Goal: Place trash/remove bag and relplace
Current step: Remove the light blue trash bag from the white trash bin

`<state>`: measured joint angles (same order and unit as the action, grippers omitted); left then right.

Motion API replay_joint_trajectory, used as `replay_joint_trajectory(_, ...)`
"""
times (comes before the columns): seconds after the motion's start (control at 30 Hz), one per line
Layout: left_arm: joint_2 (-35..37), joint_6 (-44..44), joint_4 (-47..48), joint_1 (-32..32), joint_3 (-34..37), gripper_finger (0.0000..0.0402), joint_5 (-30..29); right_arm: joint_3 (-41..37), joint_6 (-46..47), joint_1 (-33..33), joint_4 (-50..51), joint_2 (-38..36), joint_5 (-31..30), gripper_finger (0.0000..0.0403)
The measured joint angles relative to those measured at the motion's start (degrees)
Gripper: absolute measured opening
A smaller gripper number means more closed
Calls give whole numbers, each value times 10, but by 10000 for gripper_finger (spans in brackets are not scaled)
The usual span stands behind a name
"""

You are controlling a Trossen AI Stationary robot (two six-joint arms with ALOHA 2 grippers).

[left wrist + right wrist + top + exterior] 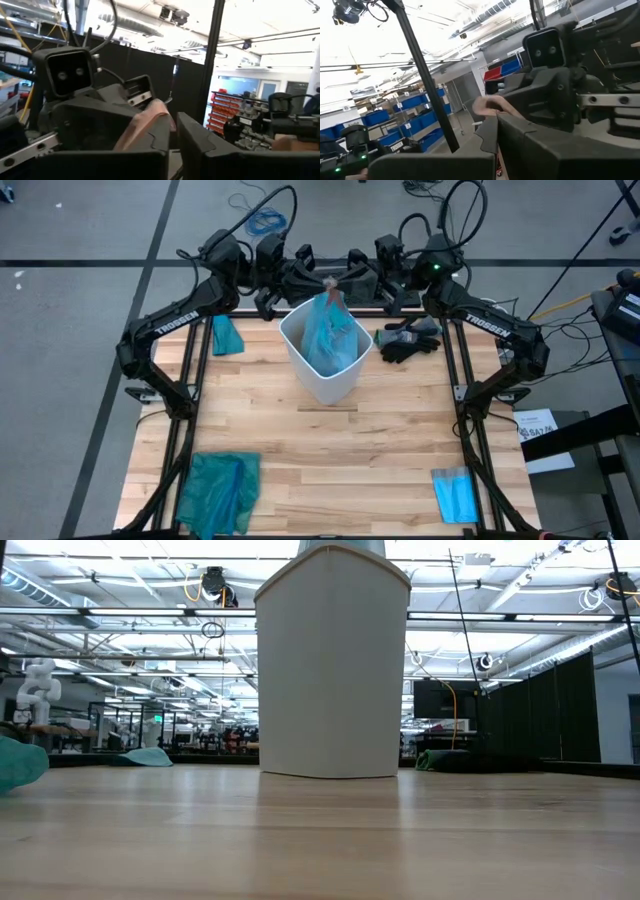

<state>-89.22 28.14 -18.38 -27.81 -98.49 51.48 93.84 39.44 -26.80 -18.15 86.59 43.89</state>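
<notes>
A white bin (325, 365) stands upright mid-table; it fills the middle of the low view (332, 660). The light-blue bag (328, 335) hangs over the bin's mouth, its lower part inside. Its top is gathered to a point (330, 284). My left gripper (316, 288) and my right gripper (346, 284) meet there above the bin's far rim, both shut on it. The trash is out of view. My left gripper (173, 145) has the bag's gathered top (150, 120) between its two fingers, which stand nearly together. It comes about level from the table's left. The bag hangs slack below into the bin. My right gripper (496, 135) pinches the same gathered top (492, 106) at its fingertips, coming about level from the table's right, face to face with the left gripper. The bag hangs below the hold with its lower part inside the bin.
A teal-green plastic bag (218, 490) lies at the near left corner and a folded blue sheet (455, 495) at the near right. A small teal piece (226, 335) lies left of the bin, black gloves (410, 340) right of it. Bare wood lies in front of the bin.
</notes>
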Motion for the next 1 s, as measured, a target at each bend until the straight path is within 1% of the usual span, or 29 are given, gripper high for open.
replay_joint_trajectory(0.17,2,-2,-1,-4,0,93,19,0,2,0,0,0,3,0)
replay_joint_trajectory(0.27,5,0,7,-6,0,133,41,0,3,0,0,0,3,0)
replay_joint_trajectory(0.37,5,0,57,-12,0,167,71,0,4,0,0,0,1,0)
replay_joint_trajectory(0.47,4,-2,108,-17,0,188,77,0,4,0,-1,0,1,0)
replay_joint_trajectory(0.67,4,-9,133,-16,0,196,84,0,4,-2,-2,0,0,0)
replay_joint_trajectory(0.87,4,-69,195,-13,0,194,37,0,4,-2,-5,0,0,0)
replay_joint_trajectory(1.0,4,-93,206,-13,0,194,15,0,4,-3,-7,0,0,0)
